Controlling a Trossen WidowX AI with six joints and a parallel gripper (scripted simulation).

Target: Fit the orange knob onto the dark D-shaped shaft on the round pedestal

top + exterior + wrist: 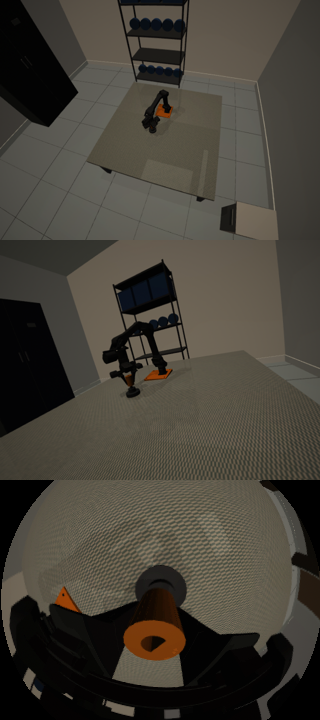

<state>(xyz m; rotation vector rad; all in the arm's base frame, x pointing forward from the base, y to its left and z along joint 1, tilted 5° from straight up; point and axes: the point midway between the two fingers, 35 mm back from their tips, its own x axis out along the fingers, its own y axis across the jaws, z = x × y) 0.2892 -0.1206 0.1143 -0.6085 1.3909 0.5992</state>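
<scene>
The orange knob point(151, 127) point(129, 380) point(134, 632) is held over the round dark pedestal point(152, 131) point(133, 393) point(142, 586). My gripper point(130, 382) point(156, 608) is shut on the knob, one finger on each side. In the exterior view the knob looks close to upright, with its lower end at the top of the dark shaft point(131, 387); a short dark part shows between knob and pedestal. The wrist view shows the knob's near face with a dark hole that has a straight edge and corner. The shaft's flat side is hidden, and whether the hole lines up cannot be told.
The arm's orange base plate point(160, 114) point(152, 375) point(65, 601) lies on the table point(178, 144) point(193, 420) behind the pedestal. A shelf rack point(157, 55) stands beyond the table's far edge. A dark cabinet point(33, 64) point(25, 330) stands at the left.
</scene>
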